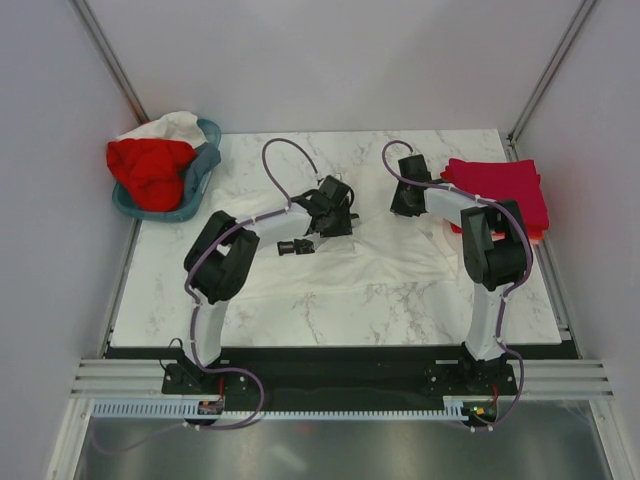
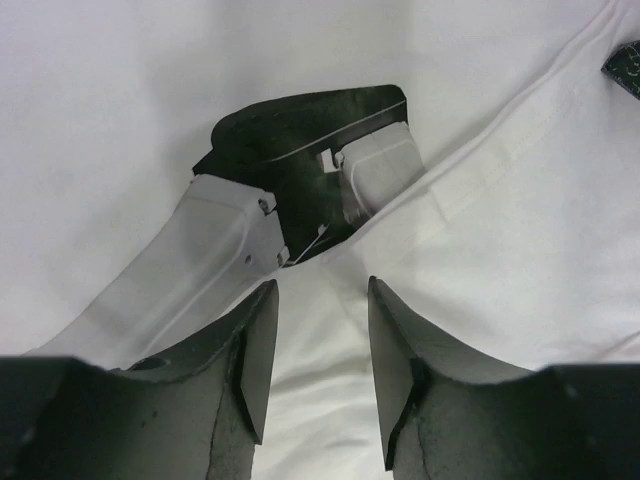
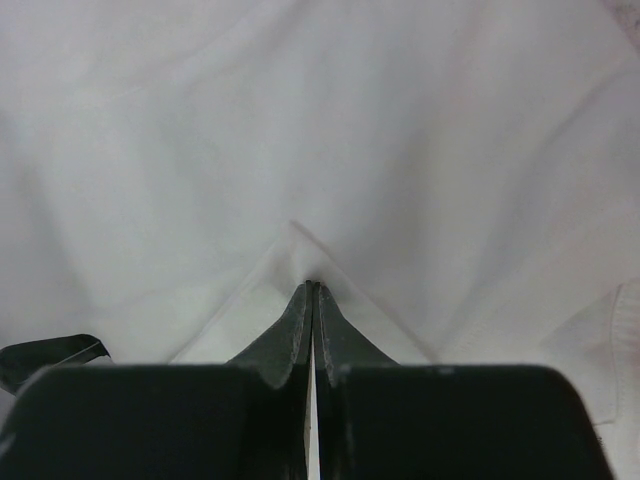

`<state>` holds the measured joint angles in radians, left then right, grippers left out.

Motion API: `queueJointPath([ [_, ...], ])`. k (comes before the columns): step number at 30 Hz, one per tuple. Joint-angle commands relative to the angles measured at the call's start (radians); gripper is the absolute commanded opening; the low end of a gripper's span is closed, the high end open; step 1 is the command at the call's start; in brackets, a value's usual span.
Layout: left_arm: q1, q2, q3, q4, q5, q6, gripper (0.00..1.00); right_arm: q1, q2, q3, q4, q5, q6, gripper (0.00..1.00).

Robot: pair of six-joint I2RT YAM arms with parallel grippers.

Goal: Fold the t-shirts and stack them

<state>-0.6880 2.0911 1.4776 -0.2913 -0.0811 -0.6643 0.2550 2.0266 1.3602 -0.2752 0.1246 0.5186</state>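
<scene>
A large white t-shirt (image 1: 350, 268) lies spread on the marble table between the two arms. My left gripper (image 1: 340, 222) hovers over its upper middle. In the left wrist view the left gripper (image 2: 322, 290) is open, with white cloth (image 2: 330, 380) lying beneath the gap and not pinched. My right gripper (image 1: 405, 205) is at the shirt's upper right edge. In the right wrist view the right gripper (image 3: 314, 285) is shut on a small tented fold of the white t-shirt (image 3: 300, 150). Folded red t-shirts (image 1: 500, 185) are stacked at the far right, an orange edge (image 1: 537, 236) showing underneath.
A teal basket (image 1: 203, 180) at the back left holds a crumpled red t-shirt (image 1: 150, 165) and some white cloth (image 1: 172, 124). A grey and black print lies on the cloth just ahead of the left fingers. White walls enclose the table on three sides.
</scene>
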Motion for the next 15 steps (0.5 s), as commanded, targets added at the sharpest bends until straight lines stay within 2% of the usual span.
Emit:
queueJointPath([
  [1,0.015,-0.141,-0.026,0.026,-0.052,0.02,0.5,-0.01,0.003,0.013,-0.024,0.009,-0.011,0.04],
  [5,0.076,-0.247,-0.089,0.026,-0.033,0.043,0.6,-0.008,-0.022,0.011,-0.024,0.021,-0.012,0.08],
  [7,0.136,-0.296,-0.12,0.027,-0.022,0.049,0.62,-0.01,-0.048,0.007,-0.022,0.035,-0.012,0.09],
  [9,0.204,-0.356,-0.161,0.032,-0.014,0.065,0.66,-0.008,-0.075,0.005,0.01,0.041,-0.015,0.16],
  [12,0.302,-0.387,-0.195,0.032,0.041,0.088,0.66,-0.014,-0.077,0.028,0.047,0.038,-0.022,0.28],
  [15,0.375,-0.388,-0.209,0.032,0.07,0.114,0.65,-0.029,-0.024,0.153,0.05,0.021,-0.031,0.39],
])
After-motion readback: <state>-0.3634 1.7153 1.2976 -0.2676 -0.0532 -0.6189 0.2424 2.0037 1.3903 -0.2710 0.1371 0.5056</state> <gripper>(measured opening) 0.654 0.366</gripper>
